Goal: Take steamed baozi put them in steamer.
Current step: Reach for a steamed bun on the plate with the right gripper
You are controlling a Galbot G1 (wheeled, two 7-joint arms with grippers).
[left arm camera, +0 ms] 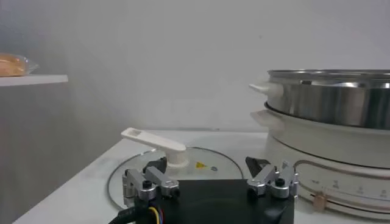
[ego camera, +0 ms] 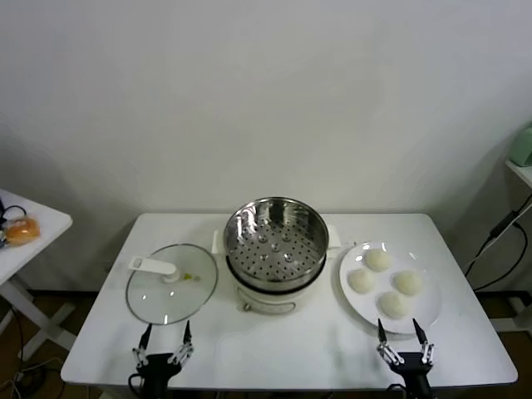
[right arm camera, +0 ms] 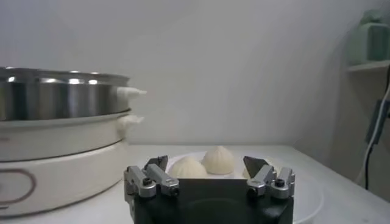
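Observation:
Several cream-white steamed baozi (ego camera: 378, 259) lie on a flat white plate (ego camera: 425, 317) at the right of the table; three of them (right arm camera: 217, 159) show in the right wrist view. The shiny steel steamer (ego camera: 275, 235) with its perforated floor sits empty on a white pot body in the middle, and its wall (right arm camera: 58, 97) also shows in the right wrist view. My right gripper (ego camera: 403, 334) hovers open at the table's front edge, just before the plate, nothing between its fingers. My left gripper (ego camera: 165, 335) stands open at the front left, just before the glass lid.
A glass lid (ego camera: 170, 283) with a white handle lies left of the pot. A small side table (ego camera: 29, 235) at far left carries an orange-brown bun (ego camera: 21, 230). A cable (ego camera: 501, 237) and a shelf stand at far right.

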